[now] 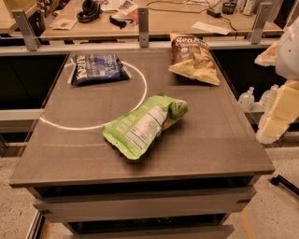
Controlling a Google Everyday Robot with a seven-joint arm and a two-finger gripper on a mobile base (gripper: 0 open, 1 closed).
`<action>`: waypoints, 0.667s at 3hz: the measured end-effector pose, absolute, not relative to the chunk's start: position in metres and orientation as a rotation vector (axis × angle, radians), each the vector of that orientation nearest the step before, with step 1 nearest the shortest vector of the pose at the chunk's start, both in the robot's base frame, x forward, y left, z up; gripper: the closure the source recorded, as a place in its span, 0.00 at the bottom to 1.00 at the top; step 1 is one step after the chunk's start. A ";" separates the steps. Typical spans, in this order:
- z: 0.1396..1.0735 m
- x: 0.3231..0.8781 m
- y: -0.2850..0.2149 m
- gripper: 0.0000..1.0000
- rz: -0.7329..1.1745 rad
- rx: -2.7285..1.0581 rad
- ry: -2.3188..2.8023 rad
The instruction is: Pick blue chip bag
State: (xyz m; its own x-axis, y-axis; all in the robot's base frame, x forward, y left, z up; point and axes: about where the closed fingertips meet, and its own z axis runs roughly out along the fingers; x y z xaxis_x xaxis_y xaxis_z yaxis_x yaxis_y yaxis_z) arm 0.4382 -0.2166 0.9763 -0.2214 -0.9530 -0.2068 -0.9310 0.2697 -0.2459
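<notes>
1. Nearest to me is the front edge of the desk, a grey-brown slab with a white ring marked on its left half.
2. A green bag lies crumpled around the middle of the desk with its white label facing up. Its left end reaches the ring's line.
3. The tool hangs at the right edge of my view, off the desk's right side and not touching any bag. It is only a pale blur, but it is open.
4. Two clear bottles stand low beyond the desk's right side.
5. At the far right of the desk lies a brown-and-yellow bag, flat and tilted.
6. The blue chip bag lies flat at the far left of the desk, inside the ring's far arc. It is well apart from the other bags and from the tool.
7. Past a metal rail, a second table carries headphones and papers.
</notes>
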 end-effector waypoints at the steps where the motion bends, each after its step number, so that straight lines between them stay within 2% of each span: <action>1: 0.976 0.438 -0.217 0.00 -0.099 -1.724 2.232; 2: 0.979 0.442 -0.213 0.00 -0.088 -1.699 2.200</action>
